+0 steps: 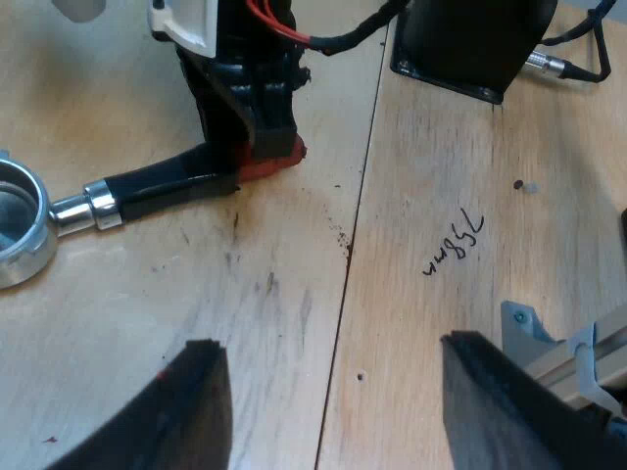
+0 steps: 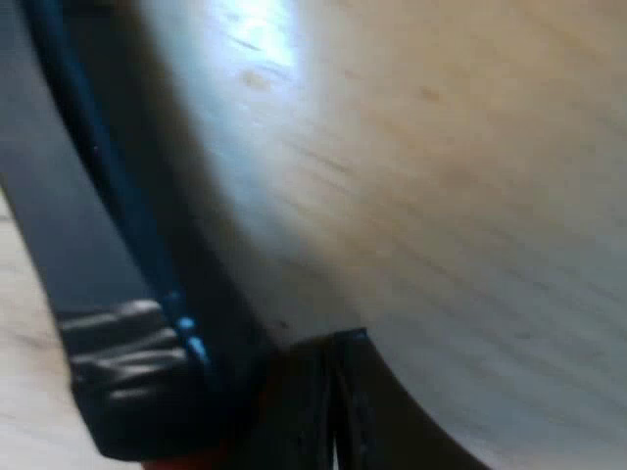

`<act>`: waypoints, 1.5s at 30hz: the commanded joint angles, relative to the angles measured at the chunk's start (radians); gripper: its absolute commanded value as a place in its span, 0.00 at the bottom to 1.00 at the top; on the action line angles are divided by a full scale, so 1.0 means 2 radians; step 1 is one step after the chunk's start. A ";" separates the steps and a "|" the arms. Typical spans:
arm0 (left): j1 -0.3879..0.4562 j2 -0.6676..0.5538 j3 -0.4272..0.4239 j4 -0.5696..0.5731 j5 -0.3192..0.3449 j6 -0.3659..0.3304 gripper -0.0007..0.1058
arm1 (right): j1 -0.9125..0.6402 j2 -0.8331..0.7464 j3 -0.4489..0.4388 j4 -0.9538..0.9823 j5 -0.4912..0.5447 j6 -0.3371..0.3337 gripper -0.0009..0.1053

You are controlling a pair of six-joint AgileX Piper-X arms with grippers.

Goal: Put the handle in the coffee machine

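Note:
The metal holder [image 1: 20, 230] lies flat on the wooden table, its dark handle [image 1: 167, 184] running to a red end [image 1: 279, 162]. My right gripper [image 1: 260, 127] comes down onto that red end, fingers on either side of it. Up close in the right wrist view, a black finger [image 2: 108, 362] presses against the dark handle [image 2: 323, 411], low over the wood, with a sliver of red beside it. My left gripper [image 1: 333, 392] hovers over bare table a short way from the handle, open, its fingers [image 1: 186, 411] wide apart and holding nothing.
A black block [image 1: 470, 44] stands on the table beyond the handle's red end. A grey metal bracket [image 1: 578, 352] sits close to one left finger. A seam [image 1: 353, 225] runs across the tabletop, with pen writing [image 1: 456, 243] beside it.

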 commanded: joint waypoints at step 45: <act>0.128 0.000 -0.003 0.001 0.002 0.000 0.49 | 0.173 0.080 0.002 -0.392 0.021 0.203 0.01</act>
